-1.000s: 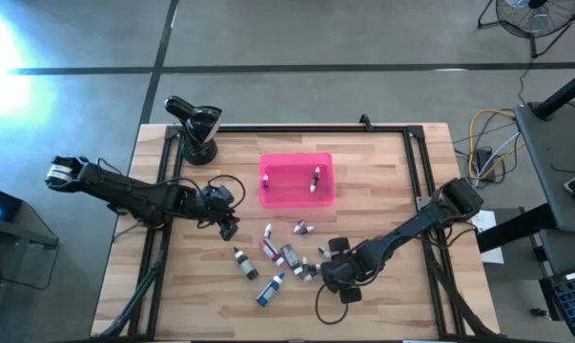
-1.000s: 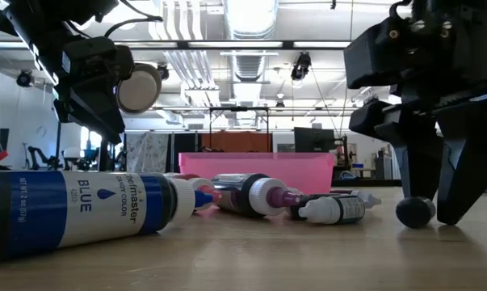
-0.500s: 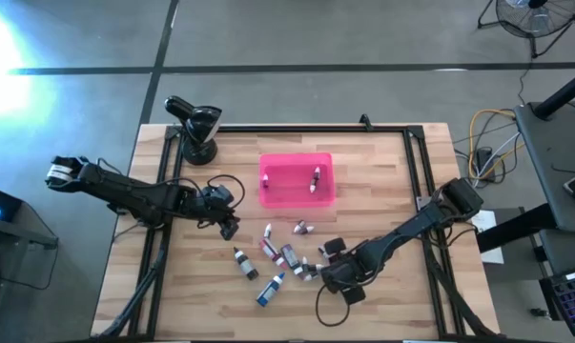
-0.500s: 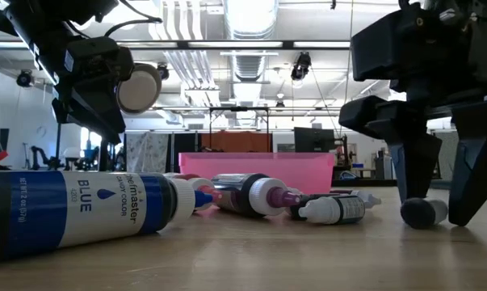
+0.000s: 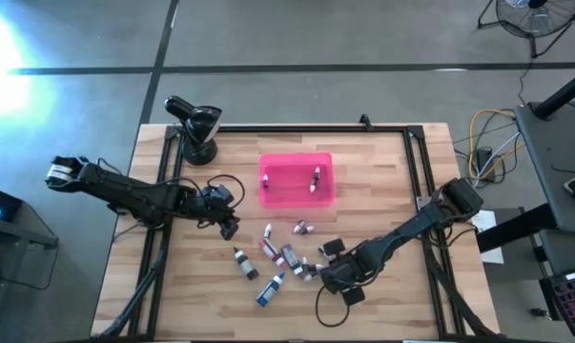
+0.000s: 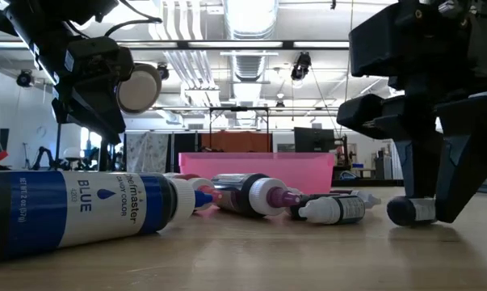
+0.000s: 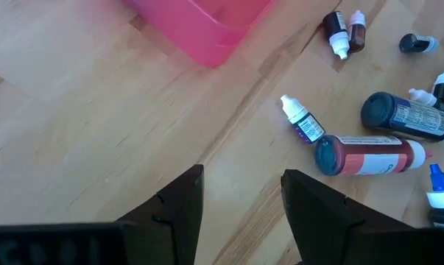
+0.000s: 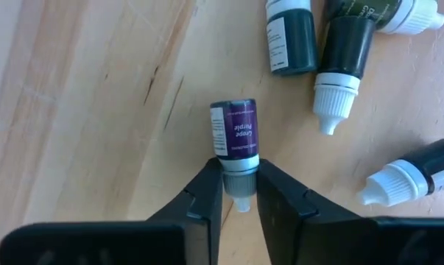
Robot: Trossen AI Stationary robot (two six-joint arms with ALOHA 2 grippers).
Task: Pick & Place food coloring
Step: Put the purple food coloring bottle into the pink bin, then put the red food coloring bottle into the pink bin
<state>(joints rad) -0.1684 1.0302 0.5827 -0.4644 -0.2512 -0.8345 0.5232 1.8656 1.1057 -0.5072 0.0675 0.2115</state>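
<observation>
Several small food coloring bottles lie on their sides on the wood table, near of the pink tray. Two more bottles lie inside the tray. My right gripper is down at the table on the right of the cluster, shut on a small purple-labelled bottle that also shows in the low view. My left gripper hangs open and empty above bare wood left of the tray, as the high view also shows. My right gripper pinches the purple-labelled bottle at its cap end, one finger on each side. The fingers point down from above at a slant. The bottle lies on its side on the table, its body sticking out past the fingertips.
A large blue-labelled bottle lies nearest the table's near edge. Dark bottles with white caps lie close beside the held one. A black camera stand sits at the far left corner. Bare wood shows right of my right gripper.
My right gripper stayed down at the table. Its fingers stood wider apart half a second ago and have now shut on the small bottle, which shifted slightly along the table toward the cluster. My left gripper has kept still.
</observation>
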